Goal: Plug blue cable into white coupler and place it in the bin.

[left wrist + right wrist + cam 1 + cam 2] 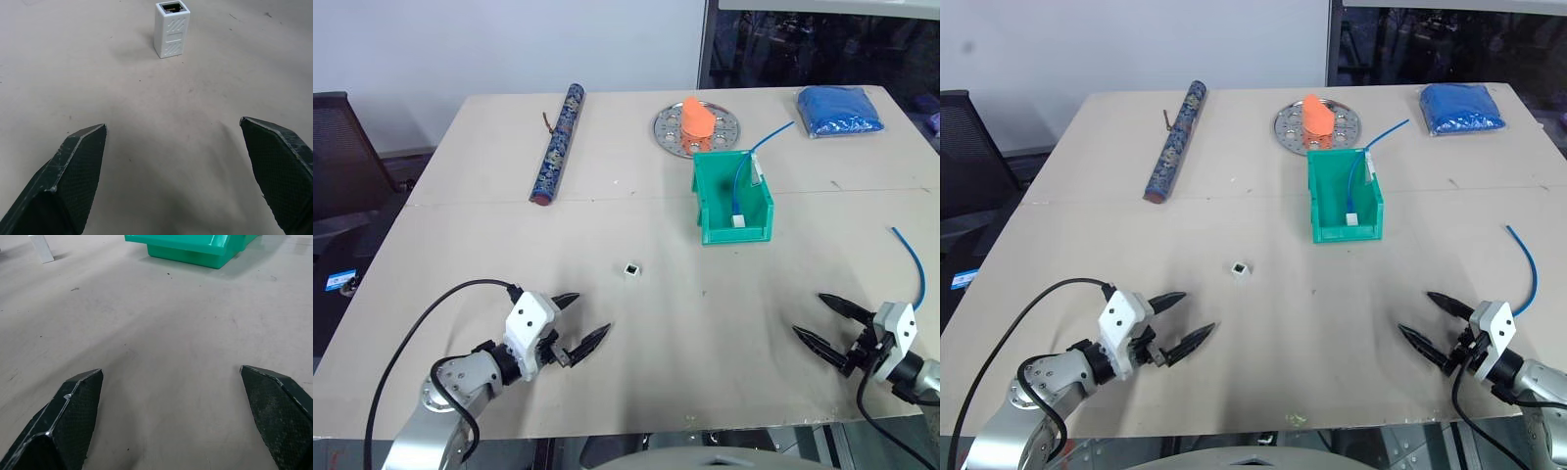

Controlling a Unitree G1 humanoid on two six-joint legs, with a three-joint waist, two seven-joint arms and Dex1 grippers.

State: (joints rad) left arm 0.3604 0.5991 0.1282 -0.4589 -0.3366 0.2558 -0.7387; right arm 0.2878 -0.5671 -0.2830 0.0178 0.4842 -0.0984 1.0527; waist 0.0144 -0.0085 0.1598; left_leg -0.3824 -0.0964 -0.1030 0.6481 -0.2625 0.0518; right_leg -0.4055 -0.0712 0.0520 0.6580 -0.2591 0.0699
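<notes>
Tabletop (705,323); both grippers low, jaws apart.

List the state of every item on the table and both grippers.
white coupler: upright, socket up, unplugged
blue cable: loose at the table's right edge
bin: holds another blue wire with white block
left gripper: open, empty
right gripper: open, empty
</notes>
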